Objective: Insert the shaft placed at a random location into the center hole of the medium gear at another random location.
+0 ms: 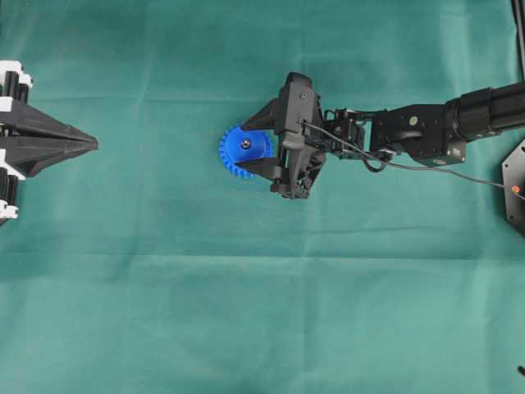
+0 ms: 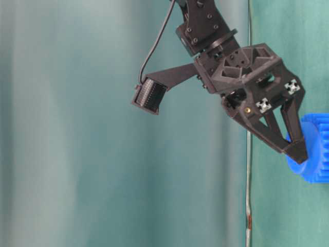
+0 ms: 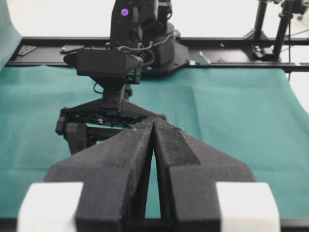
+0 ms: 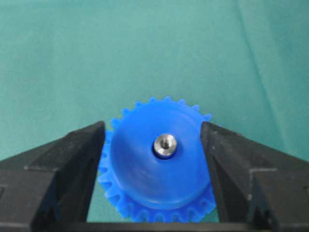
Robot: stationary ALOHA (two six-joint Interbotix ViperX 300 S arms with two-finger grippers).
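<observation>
The little metal shaft (image 4: 165, 145) sat in the middle of the blue gear (image 4: 159, 166) on the green cloth (image 1: 164, 287). The right gripper (image 4: 153, 145) stood wide apart around the hub, holding nothing (the left gripper (image 3: 153, 126) was pressed closed). The shaft looked hard, smooth and slippery, best pinched by its sides.

Light even and soft overhead; green cloth (image 1: 246, 312) shows faint creases, a short shadow under the right arm (image 1: 410, 131). Table-level view hazy and washed out at left. Left wrist view blown white along top. Blue gear (image 4: 159, 164) slightly soft, no glare.
</observation>
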